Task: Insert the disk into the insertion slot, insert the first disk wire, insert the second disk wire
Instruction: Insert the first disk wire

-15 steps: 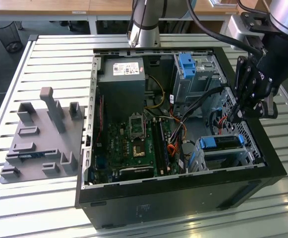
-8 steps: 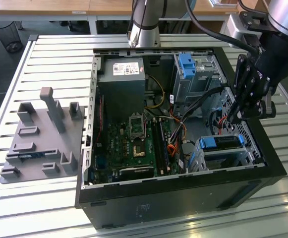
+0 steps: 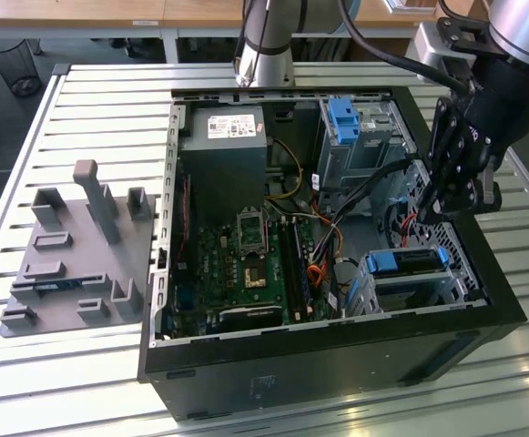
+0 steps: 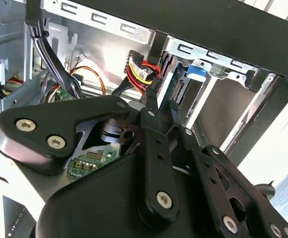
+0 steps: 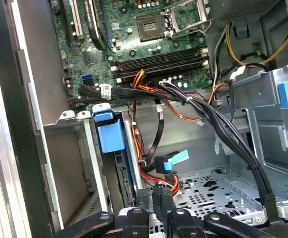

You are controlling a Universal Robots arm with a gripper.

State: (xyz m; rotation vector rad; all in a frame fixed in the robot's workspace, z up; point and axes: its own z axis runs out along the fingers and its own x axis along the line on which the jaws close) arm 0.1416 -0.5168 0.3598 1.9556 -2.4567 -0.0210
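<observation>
Disk (image 3: 401,262) in its bright blue plastic carrier sits in the insertion slot (image 3: 428,289), the low grey perforated cage at the near corner of the black steel case (image 3: 337,355). Just behind it, the black gripper (image 3: 425,214) has its fingers closed together, tips at a red, yellow and black wire bundle (image 5: 158,177); whether they pinch it I cannot tell. Two grey cages, two blue parts: the taller cage (image 3: 373,137) beyond carries the blue bracket (image 3: 344,118). Green motherboard (image 3: 237,264) alongside. Ribbed aluminium table (image 3: 91,100), grey moulded fixture (image 3: 73,255), then wooden desks (image 3: 64,11) and one mesh bin (image 3: 14,64).
</observation>
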